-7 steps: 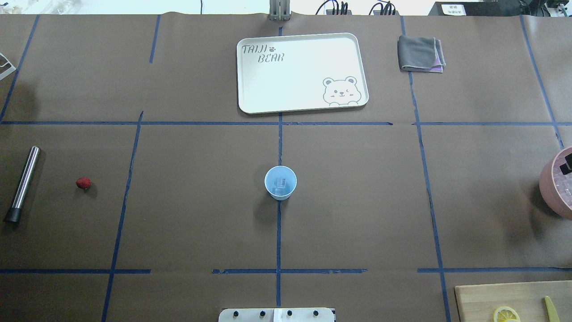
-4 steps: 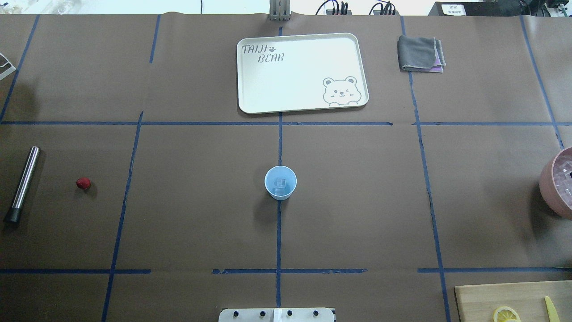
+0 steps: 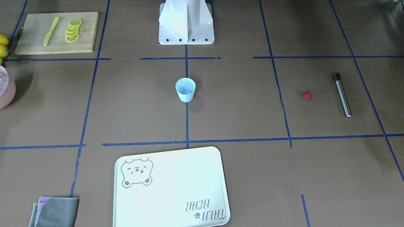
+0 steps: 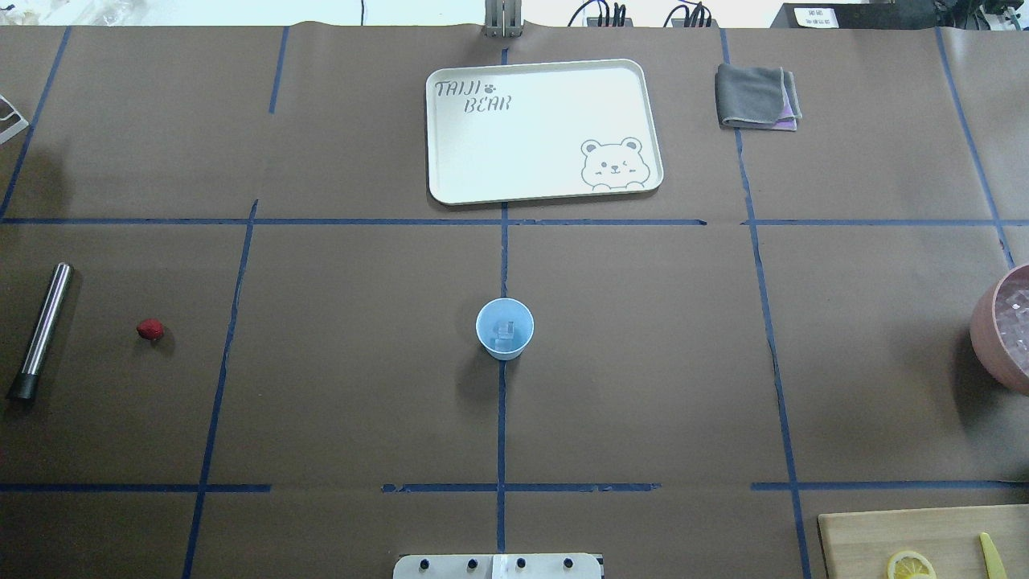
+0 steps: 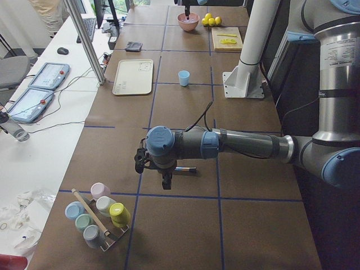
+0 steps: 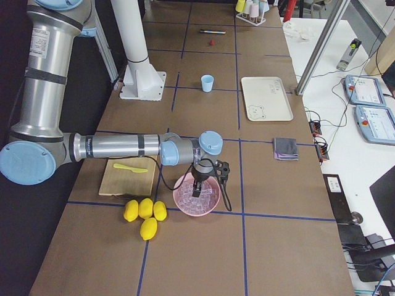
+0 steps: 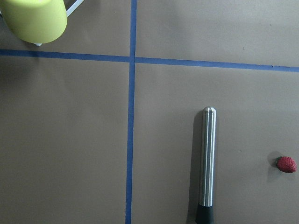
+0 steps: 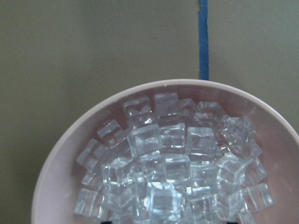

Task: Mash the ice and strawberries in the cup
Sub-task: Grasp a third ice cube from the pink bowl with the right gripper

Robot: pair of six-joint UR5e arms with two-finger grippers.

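The light-blue cup (image 4: 504,328) stands upright at the table's middle, also in the front view (image 3: 185,90). A clear lump of ice (image 4: 505,330) lies in it. The strawberry (image 4: 149,329) lies on the paper at the far left, next to a steel muddler (image 4: 40,331); both show in the left wrist view, the strawberry (image 7: 286,164) and the muddler (image 7: 207,163). My left gripper (image 5: 166,181) hangs over the muddler; I cannot tell its state. My right gripper (image 6: 197,187) hangs over the pink bowl (image 6: 196,209) of ice cubes (image 8: 163,172); its jaws are open.
A white bear tray (image 4: 544,129) and a folded grey cloth (image 4: 757,96) lie at the far side. A cutting board (image 3: 31,44) holds lemon slices and a yellow knife. Whole lemons (image 6: 145,213) lie by the bowl. A rack of coloured cups (image 5: 98,216) stands beyond the muddler.
The dark fingers of my right gripper, seen over the pink bowl a second ago, have left the overhead view. The cup, strawberry and muddler have not moved.
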